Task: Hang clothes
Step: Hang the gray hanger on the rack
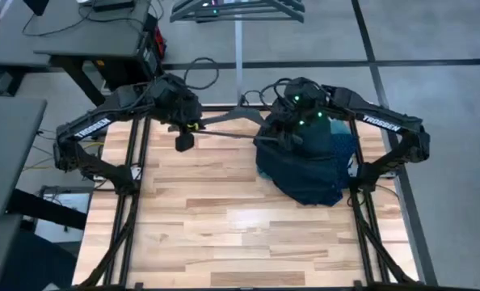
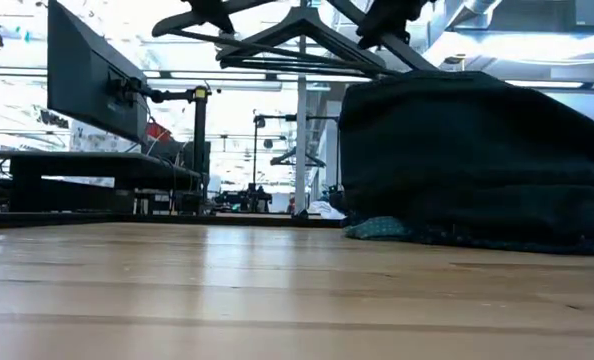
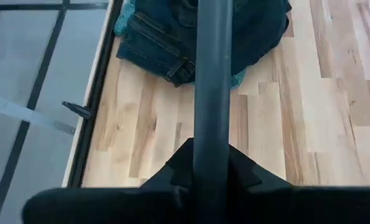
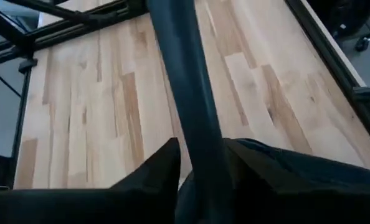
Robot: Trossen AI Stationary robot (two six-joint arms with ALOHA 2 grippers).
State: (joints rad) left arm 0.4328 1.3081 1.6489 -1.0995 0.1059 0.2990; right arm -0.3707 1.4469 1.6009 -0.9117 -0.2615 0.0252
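Near the table's [image 1: 224,218] far edge, both arms' jaws clamp one black hanger [image 1: 224,123] beside the heaped clothes [image 1: 309,166].

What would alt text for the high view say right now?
Both arms hold a black hanger between them above the table's far edge: left tool at one end, right tool over a dark clothes pile on the right. A rack stands behind.

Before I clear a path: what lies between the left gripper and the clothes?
In the high view, only the hanger's bar spans from the left gripper to the clothes.
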